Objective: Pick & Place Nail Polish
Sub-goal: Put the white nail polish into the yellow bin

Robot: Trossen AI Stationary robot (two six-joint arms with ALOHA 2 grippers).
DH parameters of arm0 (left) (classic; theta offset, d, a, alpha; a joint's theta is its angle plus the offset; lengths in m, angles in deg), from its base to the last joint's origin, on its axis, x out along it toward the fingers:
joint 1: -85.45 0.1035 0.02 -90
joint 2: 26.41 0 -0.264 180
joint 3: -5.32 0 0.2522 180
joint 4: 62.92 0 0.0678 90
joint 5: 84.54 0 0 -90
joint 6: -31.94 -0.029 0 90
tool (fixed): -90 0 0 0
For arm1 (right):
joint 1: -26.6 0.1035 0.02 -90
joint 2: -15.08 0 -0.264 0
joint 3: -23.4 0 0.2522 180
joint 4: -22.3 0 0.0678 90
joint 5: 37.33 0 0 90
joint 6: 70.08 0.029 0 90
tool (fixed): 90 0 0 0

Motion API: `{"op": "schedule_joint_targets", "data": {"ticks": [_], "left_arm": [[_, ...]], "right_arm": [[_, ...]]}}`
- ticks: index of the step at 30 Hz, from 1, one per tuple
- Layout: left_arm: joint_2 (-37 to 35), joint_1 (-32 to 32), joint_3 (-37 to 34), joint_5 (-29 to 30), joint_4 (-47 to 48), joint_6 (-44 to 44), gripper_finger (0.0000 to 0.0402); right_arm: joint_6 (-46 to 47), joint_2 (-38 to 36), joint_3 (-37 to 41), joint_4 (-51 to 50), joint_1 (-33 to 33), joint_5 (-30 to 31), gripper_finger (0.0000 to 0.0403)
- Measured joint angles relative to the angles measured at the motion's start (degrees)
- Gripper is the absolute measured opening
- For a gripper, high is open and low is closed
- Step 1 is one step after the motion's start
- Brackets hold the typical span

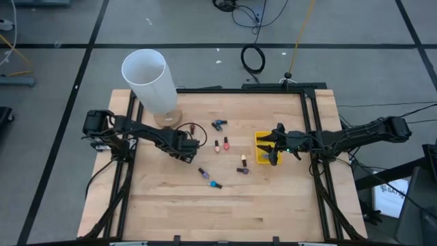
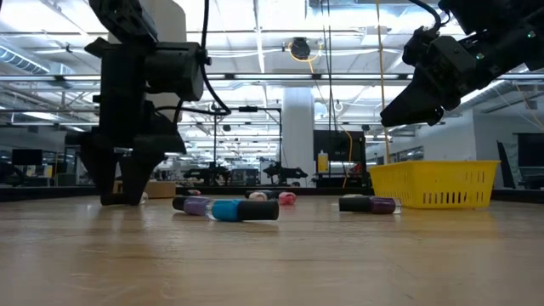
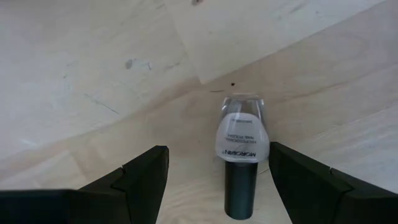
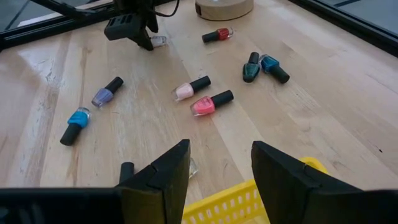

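Observation:
Several nail polish bottles lie on their sides on the wooden table (image 1: 157,205): a teal pair (image 1: 218,125), two pink ones (image 1: 221,145), a purple one (image 1: 242,171), a lavender one (image 1: 203,172) and a blue one (image 1: 216,184). My left gripper (image 3: 217,155) is open and low at the table. Its fingers stand on either side of a clear bottle (image 3: 242,140) with a dark cap, without touching it. My right gripper (image 1: 273,147) is open and empty, above the yellow bin (image 1: 262,156).
A big white cylinder (image 1: 150,78) stands on a round wooden base at the table's far left. A red bottle (image 4: 217,34) lies near that base. Black frame rails (image 1: 311,137) run along the table's sides. Bare wood lies toward the near edge.

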Motion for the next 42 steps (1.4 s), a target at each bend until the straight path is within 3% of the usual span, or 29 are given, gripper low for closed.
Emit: {"op": "schedule_joint_targets", "data": {"ticks": [14,34,42], "left_arm": [[0.1,0.4,0.0,-5.2,-0.1,-0.8,0.0264],[0.2,1.1,-0.1,-5.5,-0.4,-2.2,0.0074],[0.2,1.0,-0.1,-5.0,-0.2,-4.0,0.0042]], "right_arm": [[0.0,0.0,0.0,0.0,0.0,0.0,0.0160],[0.0,0.0,0.0,-0.2,0.0,0.0,0.0160],[0.0,0.0,0.0,-0.4,0.0,0.0,0.0160]]}}
